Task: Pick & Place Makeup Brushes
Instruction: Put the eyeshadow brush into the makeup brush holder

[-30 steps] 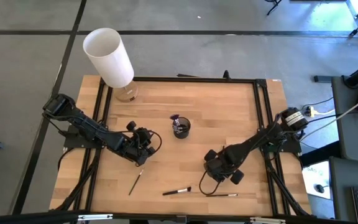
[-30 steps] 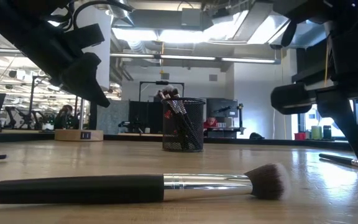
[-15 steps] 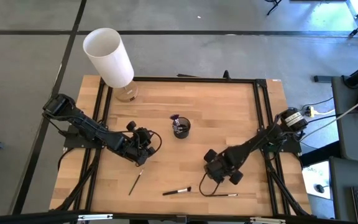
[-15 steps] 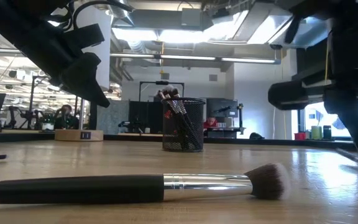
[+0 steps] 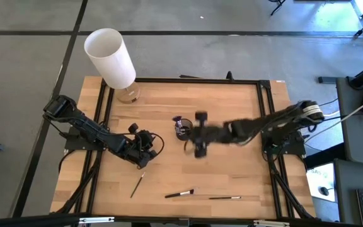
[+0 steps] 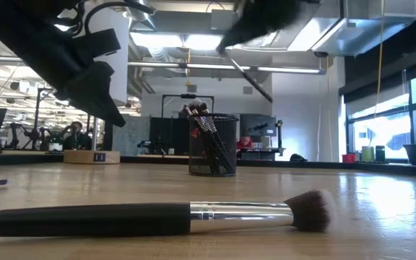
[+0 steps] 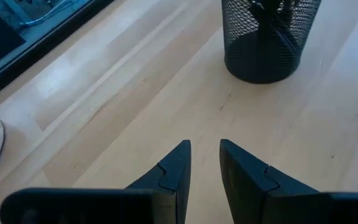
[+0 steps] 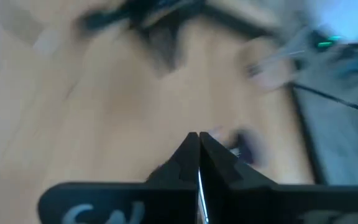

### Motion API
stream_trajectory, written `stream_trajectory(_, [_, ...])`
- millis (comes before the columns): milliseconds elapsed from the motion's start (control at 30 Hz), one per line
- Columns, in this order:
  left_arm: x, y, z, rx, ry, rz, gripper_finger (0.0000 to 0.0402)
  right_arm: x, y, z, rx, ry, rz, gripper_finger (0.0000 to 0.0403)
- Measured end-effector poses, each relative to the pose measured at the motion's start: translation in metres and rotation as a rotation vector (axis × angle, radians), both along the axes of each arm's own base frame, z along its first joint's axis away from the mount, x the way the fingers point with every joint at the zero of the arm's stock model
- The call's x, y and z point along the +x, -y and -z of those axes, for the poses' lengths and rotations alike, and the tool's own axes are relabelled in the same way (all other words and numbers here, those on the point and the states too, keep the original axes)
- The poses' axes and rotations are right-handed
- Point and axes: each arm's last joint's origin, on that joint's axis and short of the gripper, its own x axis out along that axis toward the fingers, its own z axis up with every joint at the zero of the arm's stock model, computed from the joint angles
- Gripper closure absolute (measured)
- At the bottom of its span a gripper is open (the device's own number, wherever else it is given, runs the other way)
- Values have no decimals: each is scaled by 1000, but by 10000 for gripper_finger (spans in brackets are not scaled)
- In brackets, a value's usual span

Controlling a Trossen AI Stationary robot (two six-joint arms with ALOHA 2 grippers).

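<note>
A black mesh cup (image 5: pixel 183 129) stands mid-table with several makeup brushes upright in it, also seen in the low view (image 6: pixel 213 144) and the left wrist view (image 7: pixel 266 37). Three brushes lie flat on the wood: a thick black-handled one (image 6: pixel 157 217) (image 5: pixel 179 193), a thin one (image 5: pixel 137 185) and another thin one (image 5: pixel 224 198). My right gripper (image 5: pixel 194 135) is blurred just right of the cup and shut (image 8: pixel 199 140) on a thin brush (image 6: pixel 255 79). My left gripper (image 5: pixel 145 144) hangs open (image 7: pixel 205 149) left of the cup with nothing between its fingers. My right gripper pinches a thin dark makeup brush between its two shut fingers. The stick (image 6: pixel 255 79) slants down out of the blurred gripper, lifted well clear of the table and above the top of the cup. Blur hides which part of the brush the fingers are on.
A tall white cylinder (image 5: pixel 110 57) on a round wooden base (image 5: pixel 129 94) stands at the far left corner. Black frame rails (image 5: pixel 263 94) run along the table's edges. The thick black-handled brush lies between the cup and the near edge.
My right gripper has shut low over the near right part of the table. It then rose and swung quickly toward the far left, up to the cup. The thin brush that lay under it at the right of the low view has left the table and now slants from the gripper.
</note>
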Motion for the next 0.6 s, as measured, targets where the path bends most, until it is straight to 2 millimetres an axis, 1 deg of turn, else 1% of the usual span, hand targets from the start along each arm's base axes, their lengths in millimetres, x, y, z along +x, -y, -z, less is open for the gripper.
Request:
stream_trajectory(67, [-1, 1, 0, 3, -6, 5, 320, 1, 16, -17, 54, 144, 37, 401])
stream_trajectory(167, [-2, 2, 1, -3, -15, 13, 320, 1, 36, -39, 152, 318, 30, 401])
stream_trajectory(233, [-2, 2, 1, -18, -25, 20, 320, 3, 46, -46, 209, 392, 16, 401])
stream_trajectory(333, [-2, 2, 1, -30, -30, 26, 320, 14, 53, -39, 273, 428, 10, 401])
stream_trajectory(433, [-2, 3, 2, -39, -35, 30, 320, 27, 54, -23, 294, 409, 21, 401])
stream_trajectory(600, [-2, 3, 2, -51, -37, 31, 320, 40, 55, 1, 344, 363, 91, 400])
